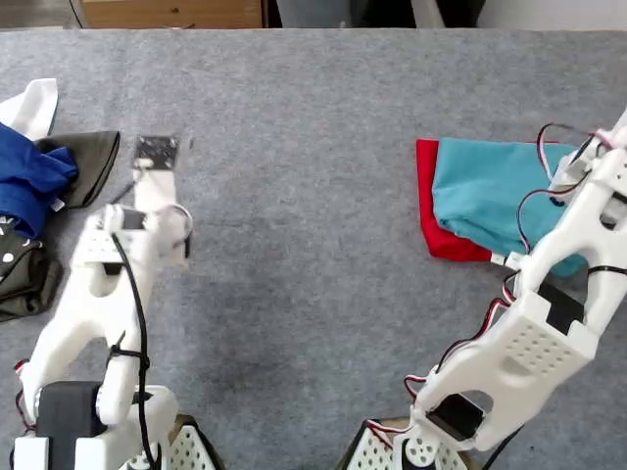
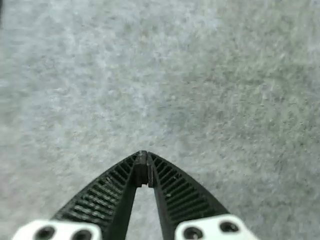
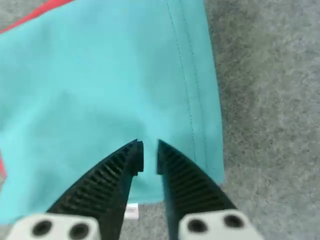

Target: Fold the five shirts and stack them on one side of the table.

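At the table's right side a folded teal shirt [image 1: 485,191] lies on a folded red shirt [image 1: 428,201]. My right gripper [image 3: 150,152] hangs just above the teal shirt [image 3: 100,85] near its hemmed edge, open by a narrow gap with nothing between the fingers. At the left edge lies an unfolded heap: a blue shirt [image 1: 29,181], a dark olive shirt [image 1: 93,162] and a white one [image 1: 34,106]. My left gripper [image 1: 155,152] sits beside the olive shirt, over bare grey felt. In the left wrist view the left gripper [image 2: 142,162] is shut and empty.
Grey felt [image 1: 304,196] covers the table, with free room across the middle between the two arms. A wooden cabinet [image 1: 171,12] stands beyond the far edge. The right arm's wires [image 1: 534,196] hang over the teal shirt.
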Available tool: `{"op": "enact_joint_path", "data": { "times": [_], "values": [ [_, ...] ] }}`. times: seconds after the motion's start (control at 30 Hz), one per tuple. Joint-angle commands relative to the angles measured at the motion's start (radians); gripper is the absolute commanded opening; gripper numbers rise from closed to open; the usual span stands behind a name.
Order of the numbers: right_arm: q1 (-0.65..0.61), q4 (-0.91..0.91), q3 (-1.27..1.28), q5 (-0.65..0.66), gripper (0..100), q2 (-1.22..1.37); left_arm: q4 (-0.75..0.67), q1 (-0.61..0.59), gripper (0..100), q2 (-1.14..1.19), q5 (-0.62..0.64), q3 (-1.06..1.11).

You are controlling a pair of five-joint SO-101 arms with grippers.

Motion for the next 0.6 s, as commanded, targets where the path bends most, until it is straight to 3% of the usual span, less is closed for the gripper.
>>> {"op": "enact_joint_path", "data": {
  "times": [0.0, 0.1, 0.27, 0.4, 0.57],
  "values": [
    [0.032, -0.238, 0.189, -0.005, 1.5, -0.012, 0.196, -0.082, 3, -0.031, -0.04, -0.219],
    [0.041, -0.339, 0.292, -0.003, 1.5, -0.021, 0.311, -0.156, 3, -0.032, -0.08, -0.346],
    [-0.012, -0.232, 0.254, 0.017, 1.5, -0.099, 0.446, -0.332, 3, -0.104, -0.109, -0.444],
    [-0.078, -0.167, 0.203, -0.005, 1.5, -0.199, 0.47, -0.556, 5, -0.181, -0.14, -0.45],
    [-0.18, -0.129, 0.168, 0.0, 1.5, -0.32, 0.413, -0.845, 18, -0.196, -0.245, -0.441]
  ]
}}
